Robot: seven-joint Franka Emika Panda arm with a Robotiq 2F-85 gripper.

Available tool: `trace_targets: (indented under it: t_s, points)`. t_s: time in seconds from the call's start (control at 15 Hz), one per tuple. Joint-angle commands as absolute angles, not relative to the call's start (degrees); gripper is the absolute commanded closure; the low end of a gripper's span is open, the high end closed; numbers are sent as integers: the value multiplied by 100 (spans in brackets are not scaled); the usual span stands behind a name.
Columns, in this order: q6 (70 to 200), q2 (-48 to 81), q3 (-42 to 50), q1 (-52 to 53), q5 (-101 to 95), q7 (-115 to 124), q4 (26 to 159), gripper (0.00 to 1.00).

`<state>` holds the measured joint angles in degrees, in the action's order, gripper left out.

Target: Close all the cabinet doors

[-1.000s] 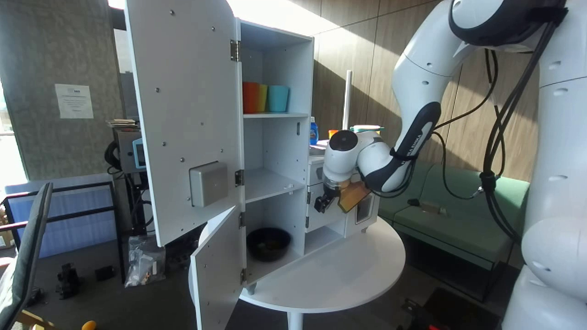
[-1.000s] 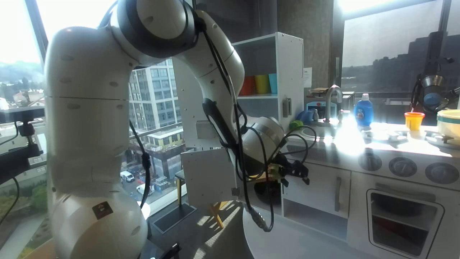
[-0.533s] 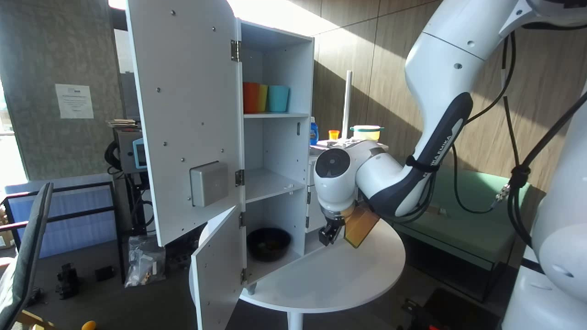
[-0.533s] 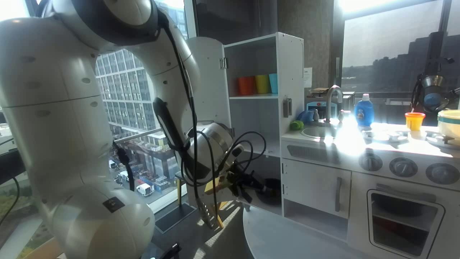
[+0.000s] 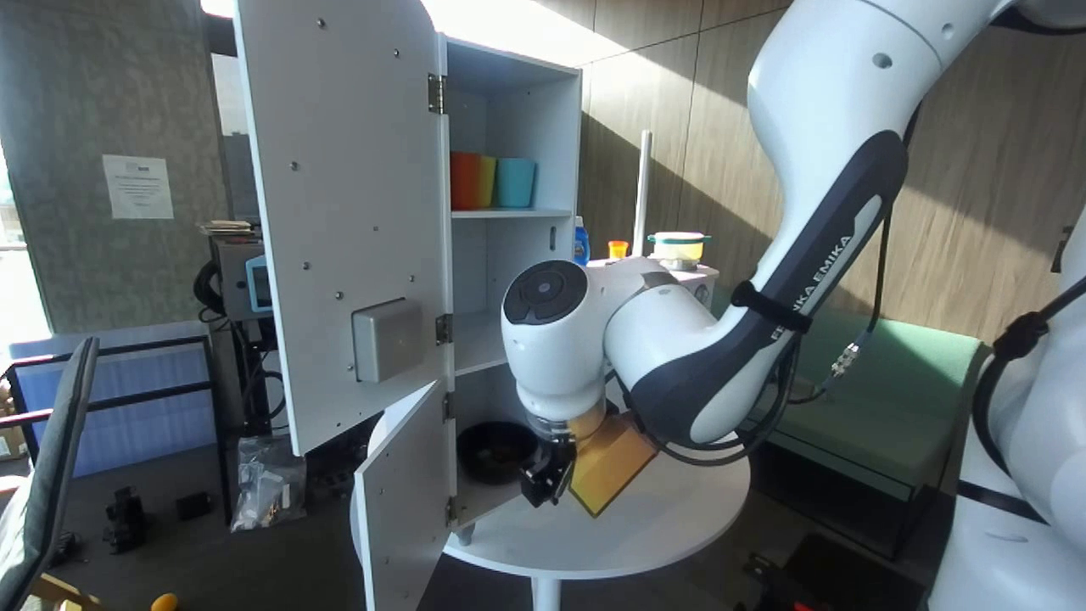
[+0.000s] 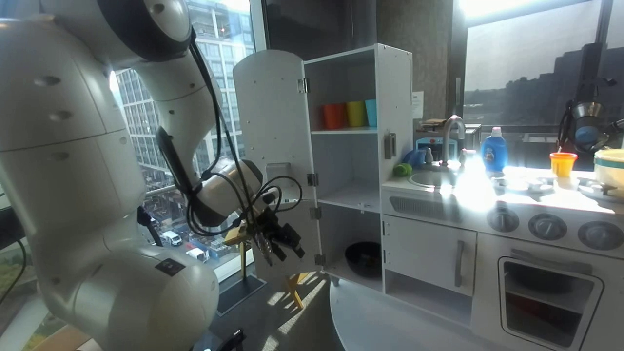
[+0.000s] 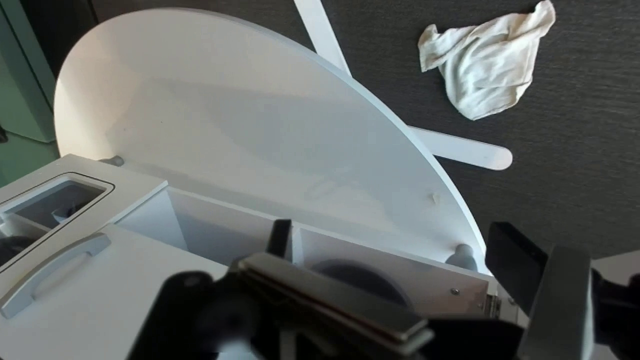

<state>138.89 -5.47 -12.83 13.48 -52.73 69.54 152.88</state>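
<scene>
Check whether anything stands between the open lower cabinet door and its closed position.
Possibly the tool and the wrist above it: they hang in front of the lower compartment, apparently within the swing of the lower door. The black bowl sits inside and likely won't obstruct. No other obstacle shows.

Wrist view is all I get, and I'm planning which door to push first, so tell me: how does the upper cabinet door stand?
Observer: The upper cabinet door stands swung wide open in both exterior views.
Operator: Does anything stick out from its inner face?
Observer: Yes, a grey box-like inset juts from the lower part of that face.
Operator: And what would it close over higher up?
Observer: A red-orange cup, a yellow cup and a blue cup standing on the upper shelf.
</scene>
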Motion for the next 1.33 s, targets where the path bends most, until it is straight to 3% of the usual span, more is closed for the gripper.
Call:
trace_targets:
  t_s: [0.0,0.53,1.27]
  points:
    - [14266,-1132,-1418,1489,-4266,6561,15200,0]
    - [15833,-1508,-1371,1697,-3135,6580,14970,0]
    - [15781,-490,-1573,1520,-3355,7511,13798,0]
